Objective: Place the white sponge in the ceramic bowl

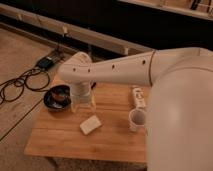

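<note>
On table, ceramic bowl left, end effector beside it, white sponge in front, cup right

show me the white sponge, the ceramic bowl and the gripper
white sponge (pixel 90 124), camera view, middle of its top face
ceramic bowl (pixel 47 100), camera view, its dark left rim
gripper (pixel 83 105), camera view, its tip, just right of the bowl, behind the sponge

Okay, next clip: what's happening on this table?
The robot's arm reaches over the wooden table, with its gripper hanging down between the ceramic bowl and the white sponge. The sponge lies flat on the table just below the gripper in the camera view. It is not held and not yet in the bowl. A white cup and a power strip sit toward the table's other end.
</note>
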